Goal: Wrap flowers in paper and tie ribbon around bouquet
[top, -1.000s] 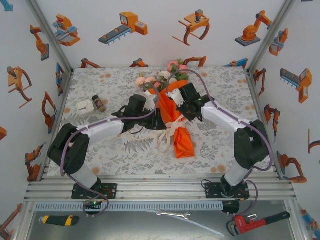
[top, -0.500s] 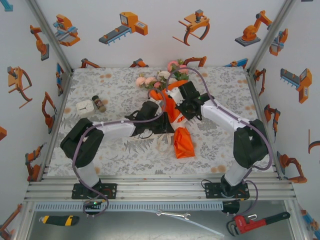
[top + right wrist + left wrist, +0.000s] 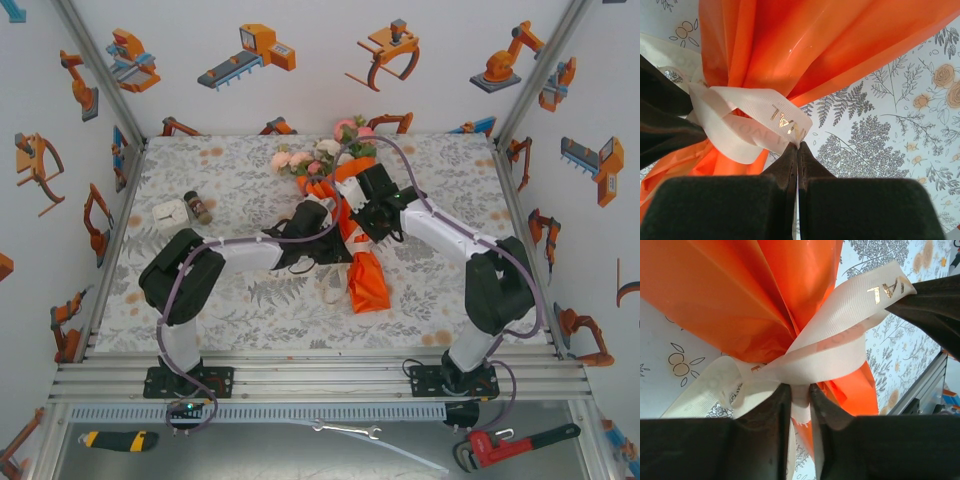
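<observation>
- Overhead view: bright, even light; faint shadows on the tablecloth [image 3: 250,300].
- Wrist views: soft glare on the paper [image 3: 840,45]; lower frame dark, slightly blurred.

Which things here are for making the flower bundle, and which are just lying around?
For the job: flowers, orange paper, ribbon.

Just lying about: small white block, small dark bottle, yellow knife, spanner, red wrench.
</observation>
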You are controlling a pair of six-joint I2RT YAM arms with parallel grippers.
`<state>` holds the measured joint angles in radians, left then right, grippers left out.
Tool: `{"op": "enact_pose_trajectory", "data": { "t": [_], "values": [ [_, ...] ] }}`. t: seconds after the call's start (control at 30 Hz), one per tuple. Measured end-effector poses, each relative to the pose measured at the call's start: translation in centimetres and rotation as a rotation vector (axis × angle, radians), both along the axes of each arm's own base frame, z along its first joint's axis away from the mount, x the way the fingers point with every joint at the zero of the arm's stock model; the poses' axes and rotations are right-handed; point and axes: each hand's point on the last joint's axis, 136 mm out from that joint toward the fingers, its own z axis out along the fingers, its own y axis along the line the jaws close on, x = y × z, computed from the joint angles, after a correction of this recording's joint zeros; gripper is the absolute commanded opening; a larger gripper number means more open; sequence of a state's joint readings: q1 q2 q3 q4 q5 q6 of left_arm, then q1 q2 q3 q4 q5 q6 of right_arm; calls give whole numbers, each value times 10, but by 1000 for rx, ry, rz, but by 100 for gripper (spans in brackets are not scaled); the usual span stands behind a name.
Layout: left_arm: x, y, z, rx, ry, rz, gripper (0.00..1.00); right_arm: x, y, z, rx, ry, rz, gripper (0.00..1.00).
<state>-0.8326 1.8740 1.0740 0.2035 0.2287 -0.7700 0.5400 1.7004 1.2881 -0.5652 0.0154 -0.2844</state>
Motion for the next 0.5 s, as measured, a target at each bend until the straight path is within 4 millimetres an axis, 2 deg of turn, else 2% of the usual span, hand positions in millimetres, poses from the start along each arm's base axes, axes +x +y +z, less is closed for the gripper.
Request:
{"op": "enact_pose_trajectory", "data": {
  "t": [0.13,0.37,0.5],
  "values": [
    [0,0,0,0,1,-2,13,0,0,0,-1,0,-1,0],
    [-2,3,5,4,2,0,13,3,0,-3,-11,1,-6,0],
    [-7,13,19,-9,-8,5,14,7,-2,-6,-28,-3,-18,1]
  ]
}}
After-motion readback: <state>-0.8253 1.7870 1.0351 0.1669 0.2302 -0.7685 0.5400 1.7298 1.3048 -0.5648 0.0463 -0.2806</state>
